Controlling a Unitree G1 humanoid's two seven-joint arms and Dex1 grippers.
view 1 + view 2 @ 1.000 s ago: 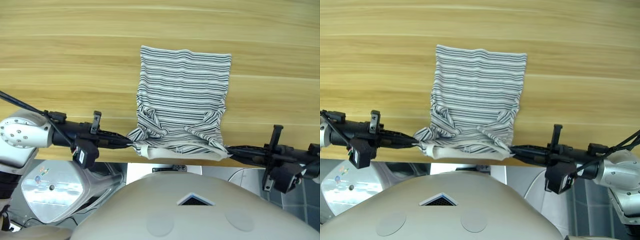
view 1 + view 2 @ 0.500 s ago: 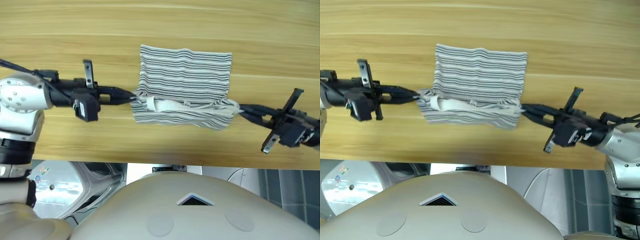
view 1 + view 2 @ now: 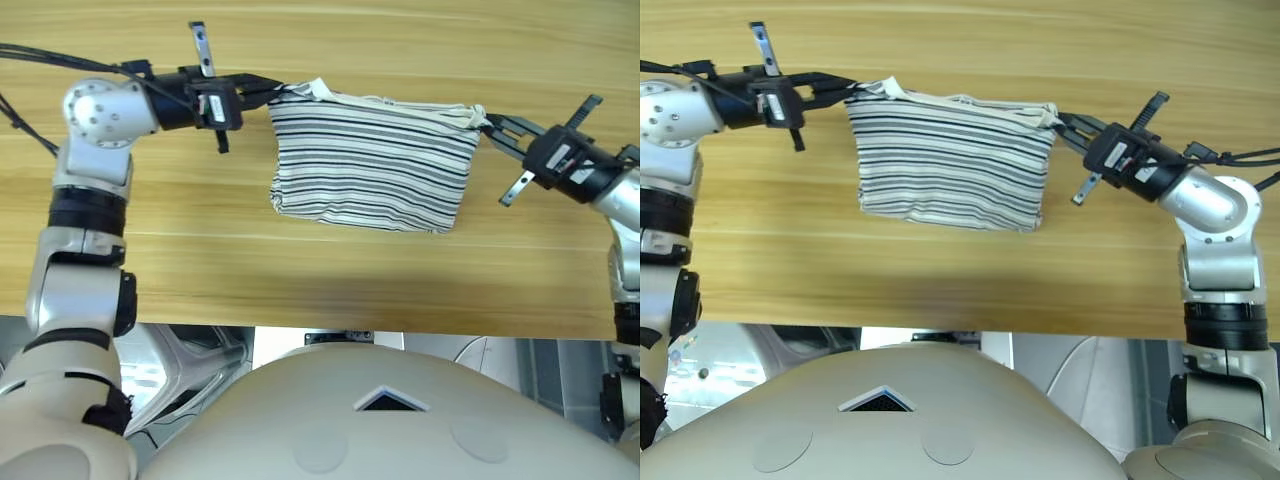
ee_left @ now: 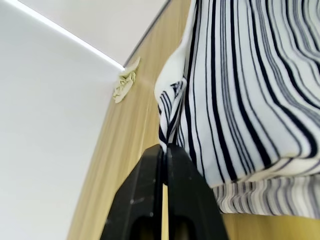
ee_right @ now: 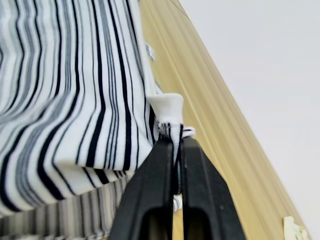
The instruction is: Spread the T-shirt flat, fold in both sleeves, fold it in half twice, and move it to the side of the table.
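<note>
Striped T-shirt (image 3: 370, 165) folded in half, far side of tabletop (image 3: 300, 270), top edge held up. Left fingers (image 3: 262, 90) clamped on far-left corner, right fingers (image 3: 503, 127) clamped on far-right corner.

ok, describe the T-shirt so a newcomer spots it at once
On the wooden table a folded T-shirt stretches between the left gripper and right gripper, each pinching a far corner. Its black-and-white stripes stand out against plain wood.

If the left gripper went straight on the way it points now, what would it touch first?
The T-shirt itself: the left gripper is shut on its corner and points along the far edge. Beyond it, probably the right gripper, which holds the opposite corner.
</note>
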